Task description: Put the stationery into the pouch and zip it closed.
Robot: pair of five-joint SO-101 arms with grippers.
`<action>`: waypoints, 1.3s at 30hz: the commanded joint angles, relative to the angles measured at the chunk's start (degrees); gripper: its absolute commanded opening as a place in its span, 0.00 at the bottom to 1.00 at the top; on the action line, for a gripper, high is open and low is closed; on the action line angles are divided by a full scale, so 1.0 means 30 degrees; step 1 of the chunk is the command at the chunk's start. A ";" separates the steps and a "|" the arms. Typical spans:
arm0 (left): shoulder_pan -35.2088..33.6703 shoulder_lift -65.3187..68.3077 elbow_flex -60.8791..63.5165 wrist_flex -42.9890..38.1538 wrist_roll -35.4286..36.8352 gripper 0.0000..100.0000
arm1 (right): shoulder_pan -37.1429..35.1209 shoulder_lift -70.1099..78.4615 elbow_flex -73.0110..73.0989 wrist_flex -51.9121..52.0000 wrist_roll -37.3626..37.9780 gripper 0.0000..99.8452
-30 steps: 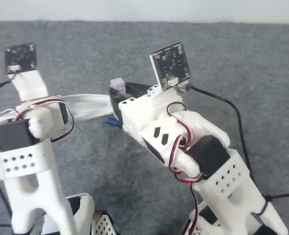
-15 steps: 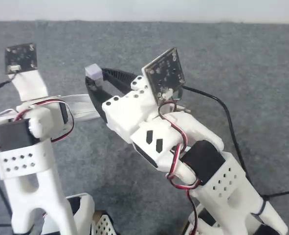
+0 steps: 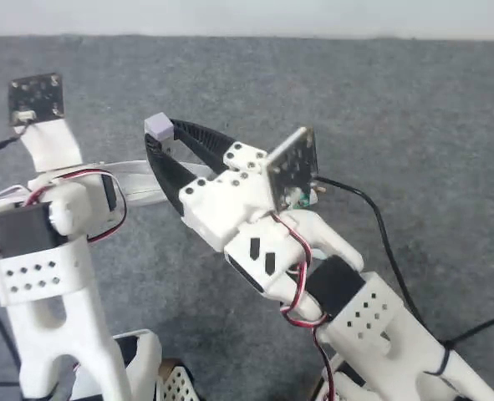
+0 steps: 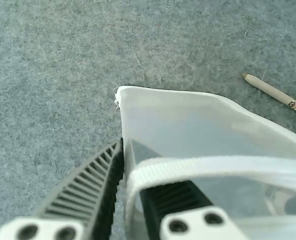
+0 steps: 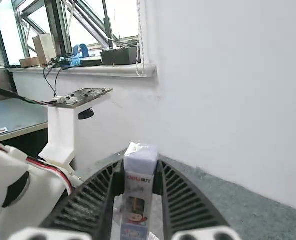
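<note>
**Pouch clamped at left, block held up at right**

At the left, we see the left tool (image 4: 126, 150) closed on the edge of the clear pouch (image 4: 188, 130), which is held up above the grey table (image 3: 397, 109). A pencil (image 4: 273, 92) lies near the pouch, apart from it. To the right, the right tool (image 3: 159, 142) grips a stationery block (image 3: 157, 127) above the table.

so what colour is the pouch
The pouch is translucent white, with a white woven band across it. The left wrist view shows it best.

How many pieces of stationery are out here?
At least 3: an eraser held up in the right tool, a pencil lying on the carpet near the pouch, and a green item partly in view. Others may be hidden.
</note>
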 commanded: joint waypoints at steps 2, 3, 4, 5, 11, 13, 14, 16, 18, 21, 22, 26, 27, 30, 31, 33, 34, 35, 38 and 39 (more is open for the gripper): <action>0.0176 -0.0029 -0.0982 0.0029 0.0205 0.01 | -0.0366 -0.0982 0.0879 -0.1832 0.0264 0.01; 0.0176 -0.0029 -0.0982 0.0029 0.0205 0.01 | -0.0484 -0.0982 0.1260 -0.2300 0.0264 0.01; 0.0176 -0.0029 -0.0982 0.0029 0.0205 0.01 | -0.0601 -0.0982 0.1670 -0.2799 0.0264 0.01; 0.0176 -0.0029 -0.0982 0.0029 0.0205 0.01 | -0.0689 -0.0982 0.2051 -0.3297 0.0264 0.01; 0.0176 -0.0029 -0.0982 0.0029 0.0205 0.01 | -0.1333 -0.0952 0.3868 -0.5143 0.1817 0.01; 0.0176 -0.0029 -0.0982 0.0029 0.0205 0.01 | -0.1392 -0.0952 0.4659 -0.6315 0.2286 0.01; 0.0176 -0.0029 -0.0982 0.0029 0.0205 0.01 | -0.1392 -0.0923 0.5040 -0.7048 0.2520 0.01; 0.0176 -0.0029 -0.0982 0.0029 0.0205 0.01 | -0.1333 -0.0718 0.5568 -0.8337 0.3136 0.01; 0.0176 -0.0029 -0.0982 0.0029 0.0205 0.01 | -0.1275 -0.0132 0.5714 -0.9187 0.3663 0.01; 0.0176 -0.0029 -0.0982 0.0029 0.0205 0.01 | -0.1275 0.1333 0.5714 -0.9978 0.3897 0.01; 0.0176 -0.0029 -0.0982 0.0029 0.0205 0.01 | -0.1275 0.1832 0.5714 -1.0359 0.3927 0.01; 0.0176 -0.0029 -0.0982 0.0029 0.0205 0.01 | -0.0952 0.3326 0.5744 -1.1502 0.3927 0.01; 0.0176 -0.0029 -0.0982 0.0029 0.0205 0.01 | -0.0894 0.3560 0.5744 -1.1619 0.3956 0.01; 0.0176 -0.0029 -0.0952 0.0059 0.0205 0.01 | -0.0894 0.3883 0.5773 -1.1502 0.4601 0.01; 0.0176 -0.0029 -0.0952 0.0059 0.0205 0.01 | -0.0894 0.3912 0.5949 -1.1502 0.4982 0.01; 0.0176 -0.0029 -0.0952 0.0059 0.0205 0.01 | -0.0982 0.3707 0.6388 -1.1648 0.5802 0.01; 0.0176 -0.0029 -0.0952 0.0088 0.0205 0.01 | -0.1011 0.3707 0.6447 -1.1678 0.6037 0.01; 0.0176 -0.0029 -0.0952 0.0088 0.0205 0.01 | -0.1099 0.3707 0.6447 -1.1678 0.6212 0.01; 0.0176 -0.0029 -0.0952 0.0088 0.0234 0.01 | -0.1128 0.3707 0.6447 -1.1678 0.6271 0.05; 0.0176 -0.0029 -0.0864 0.0029 0.0234 0.01 | -0.1128 0.3707 0.6447 -1.1678 0.6271 0.08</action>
